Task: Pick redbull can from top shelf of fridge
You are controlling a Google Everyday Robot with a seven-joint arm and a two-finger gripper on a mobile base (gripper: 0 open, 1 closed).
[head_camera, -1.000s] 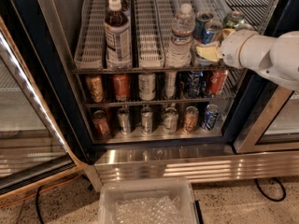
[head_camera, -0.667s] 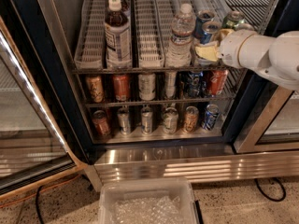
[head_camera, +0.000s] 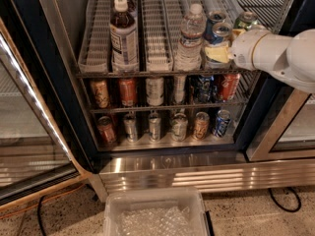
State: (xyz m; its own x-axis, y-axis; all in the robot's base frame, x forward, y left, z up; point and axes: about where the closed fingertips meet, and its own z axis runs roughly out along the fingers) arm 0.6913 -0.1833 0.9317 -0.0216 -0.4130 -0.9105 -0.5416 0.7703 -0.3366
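The fridge [head_camera: 54, 73] stands open in front of me. Its top shelf [head_camera: 157, 43] is a pale wire rack split into long lanes. Two redbull cans stand one behind the other in a right-hand lane, the front one [head_camera: 219, 36] near the shelf edge and the second [head_camera: 215, 17] behind it. My gripper [head_camera: 222, 52], at the end of the white arm [head_camera: 275, 58] coming in from the right, is right at the front redbull can and covers its lower half. A green can [head_camera: 246, 19] stands one lane to the right, partly hidden by the arm.
A dark juice bottle [head_camera: 124, 36] and a clear water bottle [head_camera: 191, 36] stand on the same shelf to the left. Two lower racks [head_camera: 162, 104] hold several small cans. A glass door [head_camera: 29, 127] hangs open at left. A clear bin [head_camera: 155, 213] sits on the floor below.
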